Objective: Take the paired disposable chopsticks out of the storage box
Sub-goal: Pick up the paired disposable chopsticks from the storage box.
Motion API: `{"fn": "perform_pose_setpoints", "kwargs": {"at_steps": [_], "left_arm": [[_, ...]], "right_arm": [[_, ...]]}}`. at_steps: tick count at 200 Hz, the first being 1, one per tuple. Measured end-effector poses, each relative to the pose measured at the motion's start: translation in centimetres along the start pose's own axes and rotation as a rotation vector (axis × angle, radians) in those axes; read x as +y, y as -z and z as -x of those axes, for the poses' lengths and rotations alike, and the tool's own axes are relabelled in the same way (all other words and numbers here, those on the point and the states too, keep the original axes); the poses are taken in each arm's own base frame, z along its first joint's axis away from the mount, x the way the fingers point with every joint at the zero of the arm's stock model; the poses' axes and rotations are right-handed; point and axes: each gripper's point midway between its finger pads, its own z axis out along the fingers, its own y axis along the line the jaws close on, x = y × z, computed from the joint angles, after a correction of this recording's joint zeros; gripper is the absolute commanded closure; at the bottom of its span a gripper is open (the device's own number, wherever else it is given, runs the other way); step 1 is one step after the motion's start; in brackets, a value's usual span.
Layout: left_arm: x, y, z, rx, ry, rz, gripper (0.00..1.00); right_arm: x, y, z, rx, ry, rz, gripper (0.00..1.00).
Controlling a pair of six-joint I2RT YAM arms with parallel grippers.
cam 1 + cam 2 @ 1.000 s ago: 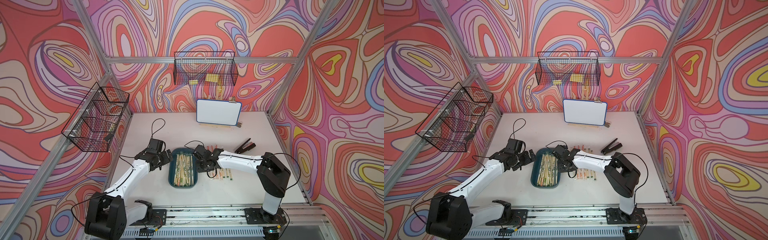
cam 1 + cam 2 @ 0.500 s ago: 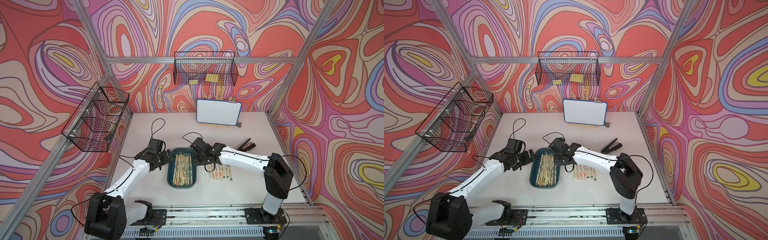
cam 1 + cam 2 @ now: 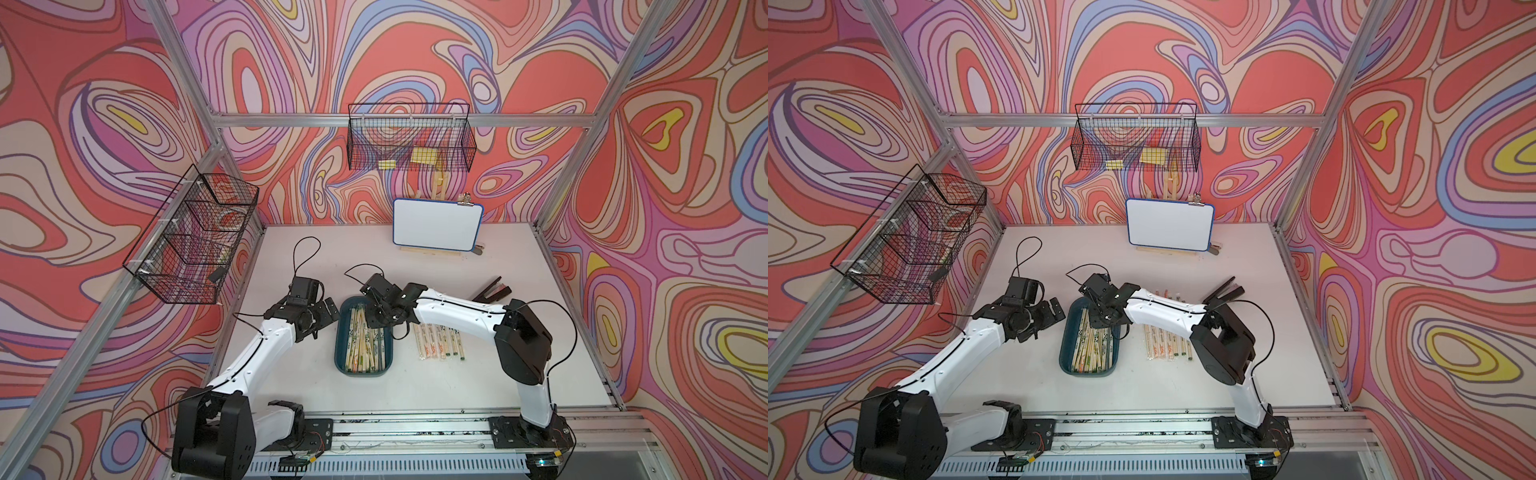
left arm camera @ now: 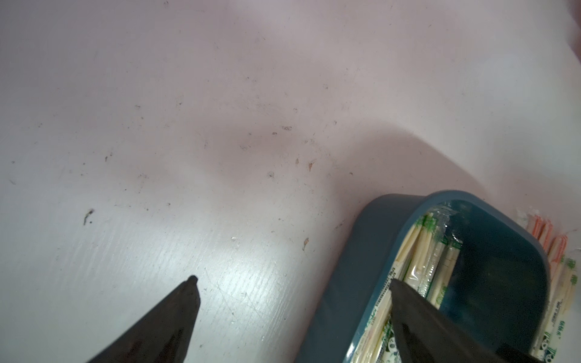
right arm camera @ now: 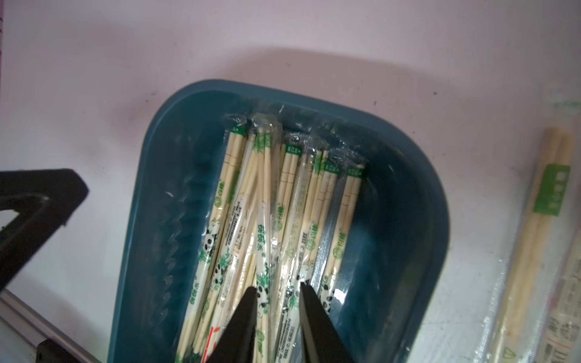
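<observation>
Here the right gripper hangs over the chopsticks in the box, jaws slightly apart. The left gripper, jaws wide apart, sits at the box's left wall. The box stands mid-tabletop, nearer the front edge; loose pairs lie just right of it.

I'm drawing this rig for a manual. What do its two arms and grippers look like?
Both the left arm and right arm have white links joined by black joints, mounted on a silver rail. Black cables loop off each wrist. The left gripper and right gripper are black, with fingers tapering to points.
</observation>
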Motion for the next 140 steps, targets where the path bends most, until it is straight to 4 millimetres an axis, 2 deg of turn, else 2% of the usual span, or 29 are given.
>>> {"fn": "perform_pose_setpoints", "kwargs": {"at_steps": [140], "left_arm": [[0.3,0.0,0.3,0.005,0.023,-0.005,0.00]], "right_arm": [[1.2,-3.7,-1.5,0.068,0.022,-0.004,0.72]]}}
